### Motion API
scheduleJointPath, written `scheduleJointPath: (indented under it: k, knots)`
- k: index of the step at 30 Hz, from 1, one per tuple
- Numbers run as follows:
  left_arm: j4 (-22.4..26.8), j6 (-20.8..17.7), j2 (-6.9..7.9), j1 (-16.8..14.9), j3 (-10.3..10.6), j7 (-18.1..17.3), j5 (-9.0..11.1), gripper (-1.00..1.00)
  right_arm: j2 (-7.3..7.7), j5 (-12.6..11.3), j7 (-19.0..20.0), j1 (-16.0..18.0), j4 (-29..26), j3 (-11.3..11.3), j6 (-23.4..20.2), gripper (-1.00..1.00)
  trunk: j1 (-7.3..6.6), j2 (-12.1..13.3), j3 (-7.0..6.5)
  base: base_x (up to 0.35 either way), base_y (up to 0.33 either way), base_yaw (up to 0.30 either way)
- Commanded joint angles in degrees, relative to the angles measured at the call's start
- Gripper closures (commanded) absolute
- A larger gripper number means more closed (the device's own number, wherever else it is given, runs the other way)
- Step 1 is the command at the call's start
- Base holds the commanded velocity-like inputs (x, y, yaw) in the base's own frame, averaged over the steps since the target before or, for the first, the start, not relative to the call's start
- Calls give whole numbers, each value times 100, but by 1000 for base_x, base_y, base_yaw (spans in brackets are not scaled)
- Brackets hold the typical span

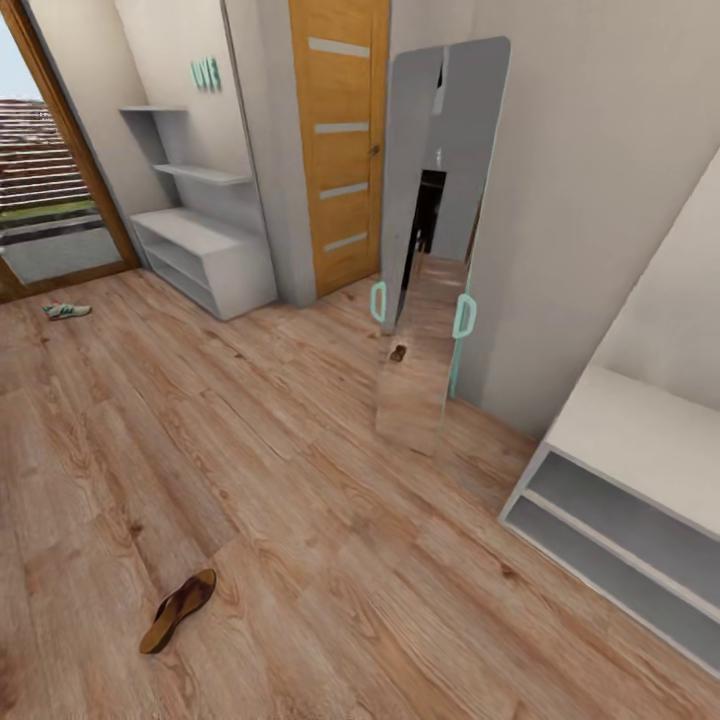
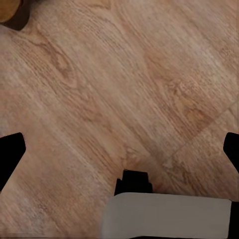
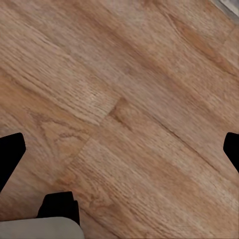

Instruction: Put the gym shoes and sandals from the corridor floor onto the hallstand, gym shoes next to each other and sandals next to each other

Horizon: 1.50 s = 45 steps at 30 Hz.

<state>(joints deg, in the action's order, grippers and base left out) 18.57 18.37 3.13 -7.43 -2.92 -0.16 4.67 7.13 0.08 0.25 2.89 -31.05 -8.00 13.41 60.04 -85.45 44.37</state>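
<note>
Well, the corridor floor [image 1: 330, 520] stretches out in light brown planks with knots and darker streaks, and only some of the footwear lies in sight on it. One brown sandal [image 1: 178, 609] lies flat on the boards close in, toward the left, alone, with bare planks all round it. Far off near the glazed doorway [image 1: 45, 190] at the left, a white gym shoe [image 1: 67, 311] with a green stripe rests on its side on the floor, well apart from the sandal. Beyond it, against the far wall, stands the pale grey hallstand [image 1: 205, 255]: a bench top, open low shelves beneath and two staggered wall shelves above, with no shoes on it. To its right are a wooden door [image 1: 338, 150] and a tall mirror [image 1: 430, 250] leaning on the wall, with mint-green fittings at its sides. At the near right edge sits another low pale bench [image 1: 640, 500] with open shelves. Looking along the left claw [image 2: 122, 149], its dark fingertips [image 2: 10, 152] sit wide apart over bare planks, holding nothing. The right claw [image 3: 122, 149] is likewise spread, its fingertips [image 3: 10, 154] at opposite edges over bare wood.
</note>
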Motion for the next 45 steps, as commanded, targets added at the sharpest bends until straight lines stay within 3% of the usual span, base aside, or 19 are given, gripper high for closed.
scheduleJointPath:
  k: [1, 25, 45]
  knots:
    - [-7, 18, 1, -4, 11, -2, 49, -100, -1, 1, 2, 1, 2, -9, 19, -100, 22, -43, 28, 0, 0, 232]
    - [-3, 18, 3, -6, 11, -2, 52, -100, -1, 1, 8, 1, 2, -9, 21, -100, 549, -1006, 586, 0, 0, 230]
    - [-11, 26, -5, -8, 11, -2, 51, -100, 8, 27, 26, 1, 2, -17, 12, -100, 988, -1808, 954, 0, 0, 18]
